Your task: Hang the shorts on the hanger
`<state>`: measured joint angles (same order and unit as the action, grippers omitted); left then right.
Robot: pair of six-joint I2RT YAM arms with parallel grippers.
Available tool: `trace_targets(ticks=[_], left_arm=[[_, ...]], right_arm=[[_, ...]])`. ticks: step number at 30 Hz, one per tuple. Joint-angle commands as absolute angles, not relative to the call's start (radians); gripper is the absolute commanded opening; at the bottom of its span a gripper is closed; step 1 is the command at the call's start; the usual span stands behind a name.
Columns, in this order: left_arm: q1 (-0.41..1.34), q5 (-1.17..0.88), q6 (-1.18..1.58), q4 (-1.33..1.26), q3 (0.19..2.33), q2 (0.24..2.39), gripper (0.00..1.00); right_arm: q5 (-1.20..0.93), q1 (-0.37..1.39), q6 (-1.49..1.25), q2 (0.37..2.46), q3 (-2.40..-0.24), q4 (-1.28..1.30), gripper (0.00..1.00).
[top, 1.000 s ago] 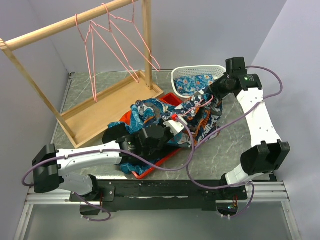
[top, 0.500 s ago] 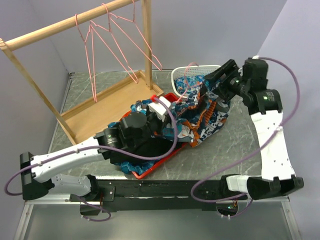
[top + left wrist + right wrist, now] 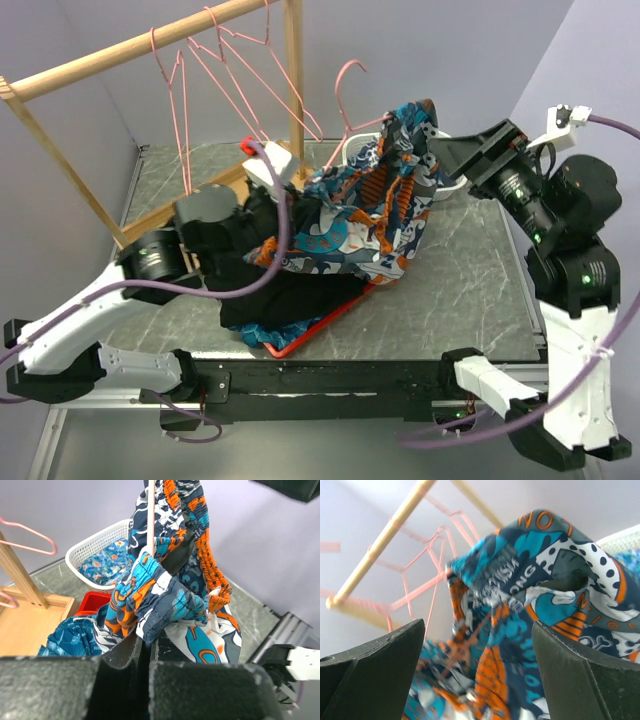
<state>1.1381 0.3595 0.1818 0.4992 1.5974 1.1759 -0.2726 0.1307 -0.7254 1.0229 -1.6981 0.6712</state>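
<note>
shorts (image 3: 365, 215): held up off the table (image 3: 470, 280) between the two arms, bunched into a tall peak, with the lower cloth sagging towards the red tray (image 3: 95, 602).
hanger (image 3: 150, 515): inside the shorts. Its pink wire runs straight up through the fabric, and from above its hook stands up left of the peak, to the right of the wooden rack (image 3: 120, 50).
left gripper (image 3: 150, 647): jaws pressed together on a bunched fold of the elastic waistband. The wrist view shows the cloth pinched right at the fingertips.
right gripper (image 3: 479, 625): jaws spread wide with nothing clamped. It sits up by the high end of the shorts, and the print fills the view ahead of the gap. I can't tell whether either finger brushes the cloth.
wooden rack: at the far left of the table, with more pink hangers (image 3: 185, 100) hooked on its rail.
red tray: under the shorts, with a black garment (image 3: 290, 295) spilling over its near edge.
white basket (image 3: 87, 547): behind the shorts, holding a blue flowered cloth (image 3: 107, 562).
</note>
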Motion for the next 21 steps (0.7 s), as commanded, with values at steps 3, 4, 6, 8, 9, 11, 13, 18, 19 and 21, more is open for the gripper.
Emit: trace_targets(ticks=[3,4,6,8,9,11,13,18,19,21], left_arm=[[1.135,0.345,0.207,0.632,1.798,1.146,0.01],[1.135,0.339,0.206,0.647,1.815,1.149,0.01],[1.135,0.339,0.209,0.693,1.868,1.166,0.01],[1.135,0.333,0.209,0.719,1.908,1.180,0.01],[1.135,0.331,0.209,0.745,1.919,1.181,0.01],[1.135,0.325,0.207,0.765,1.934,1.187,0.01],[1.135,0.321,0.210,0.788,1.937,1.186,0.01],[1.135,0.302,0.216,0.814,1.925,1.157,0.01],[1.135,0.305,0.219,0.830,1.925,1.154,0.01],[1.135,0.319,0.222,0.845,1.918,1.143,0.01]], right_arm=[[-0.024,0.383,-0.522,1.026,-1.750,0.681,0.92],[0.003,0.423,-0.514,1.031,-1.756,0.687,0.90],[0.108,0.516,-0.488,1.063,-1.785,0.712,0.86],[0.153,0.566,-0.473,1.112,-1.815,0.744,0.81],[0.185,0.593,-0.462,1.129,-1.839,0.749,0.80],[0.242,0.656,-0.460,1.169,-1.873,0.762,0.79],[0.305,0.696,-0.457,1.189,-1.890,0.764,0.79],[0.337,0.721,-0.448,1.273,-1.962,0.807,0.54],[0.347,0.721,-0.452,1.285,-1.976,0.822,0.42],[0.415,0.722,-0.459,1.315,-2.028,0.870,0.12]])
